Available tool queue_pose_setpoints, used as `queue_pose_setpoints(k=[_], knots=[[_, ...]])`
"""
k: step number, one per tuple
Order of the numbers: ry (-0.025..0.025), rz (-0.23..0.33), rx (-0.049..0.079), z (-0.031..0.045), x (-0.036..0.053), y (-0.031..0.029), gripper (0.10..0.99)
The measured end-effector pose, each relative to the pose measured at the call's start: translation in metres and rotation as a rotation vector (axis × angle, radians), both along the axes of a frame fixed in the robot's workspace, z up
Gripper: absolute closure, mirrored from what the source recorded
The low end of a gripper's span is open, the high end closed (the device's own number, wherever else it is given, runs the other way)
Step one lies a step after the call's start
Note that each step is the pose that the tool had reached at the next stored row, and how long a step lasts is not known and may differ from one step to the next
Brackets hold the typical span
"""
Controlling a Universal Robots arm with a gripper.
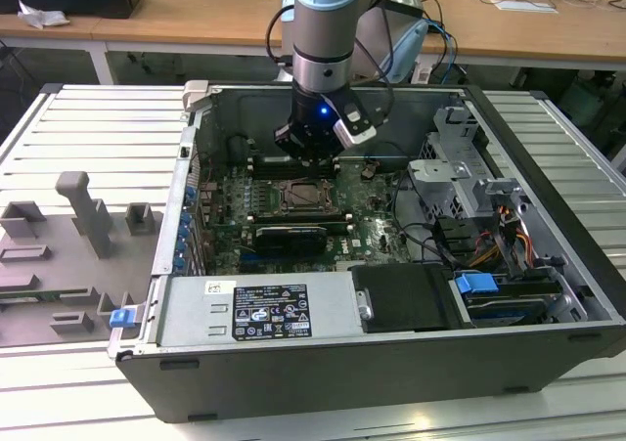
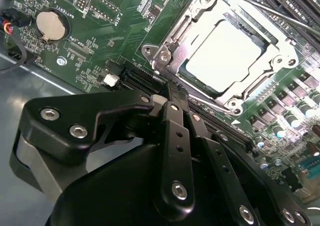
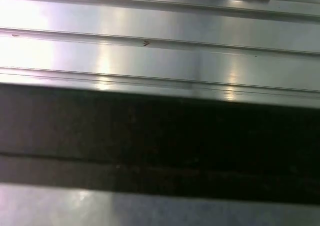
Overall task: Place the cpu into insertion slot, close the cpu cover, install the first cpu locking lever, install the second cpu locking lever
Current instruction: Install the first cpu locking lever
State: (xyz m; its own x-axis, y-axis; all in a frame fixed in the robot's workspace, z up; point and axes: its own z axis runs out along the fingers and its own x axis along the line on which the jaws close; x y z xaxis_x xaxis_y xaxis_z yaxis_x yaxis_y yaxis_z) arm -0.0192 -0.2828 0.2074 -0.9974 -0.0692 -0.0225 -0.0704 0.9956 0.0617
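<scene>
One tool [image 2: 172, 93], fingers pressed together, hovers over the motherboard [image 2: 100, 30] beside the cpu [image 2: 225, 55].

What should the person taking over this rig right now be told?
Gripper: fingers together, holding nothing, hovering inside the open computer case just beside the socket.
The cpu already sits in the insertion slot.
The cpu cover lies closed over it, chip showing through the window.
A thin locking lever runs along the far side of the socket; whether it is latched cannot be told.
Left: confirm and finish both levers.
</scene>
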Motion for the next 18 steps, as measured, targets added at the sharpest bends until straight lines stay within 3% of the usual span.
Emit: queue_pose_setpoints(k=[8,9,10,16,18], knots=[[0.0000,0.000,-0.011,-0.0031,0.0006,0.0000,0.980],[0.0000,0.000,-0.020,-0.0037,0.0009,0.0000,0.980],[-0.0002,0.000,-0.022,-0.0053,0.0013,0.0001,0.980],[-0.0001,0.001,-0.019,-0.0061,0.0017,0.0000,0.980],[-0.0003,0.001,-0.019,-0.0005,0.0018,0.0001,0.980]])
